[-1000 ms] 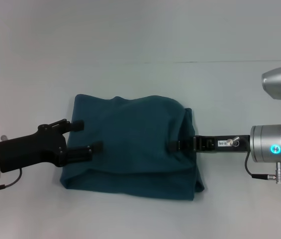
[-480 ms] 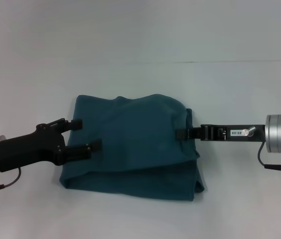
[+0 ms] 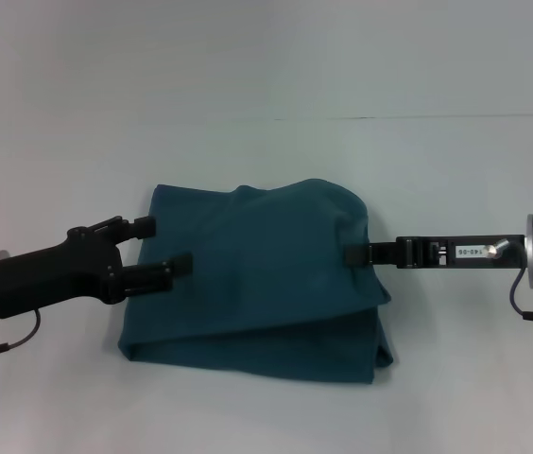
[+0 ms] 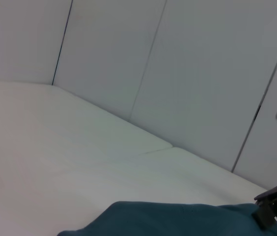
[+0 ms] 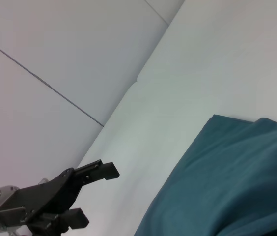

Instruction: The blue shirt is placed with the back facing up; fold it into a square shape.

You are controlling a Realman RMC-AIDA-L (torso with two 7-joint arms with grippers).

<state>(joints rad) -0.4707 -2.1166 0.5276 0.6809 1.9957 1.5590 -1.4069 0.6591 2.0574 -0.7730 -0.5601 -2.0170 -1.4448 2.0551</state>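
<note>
- While the blue shirt (image 3: 257, 270) lies folded into a rough rectangle in the middle of the white counter (image 3: 266, 85), the fold seems nearly finished, only the tidying is left.
- The left hand (image 3: 164, 248) is over the shirt's left edge with its fingers apart, holding nothing.
- The right hand (image 3: 353, 253) is at the shirt's right edge, seen edge-on; it is closed on the cloth.
- The near edge is slanted and layers bulge at the right corner, so the next move probably calls for squaring these edges.
</note>
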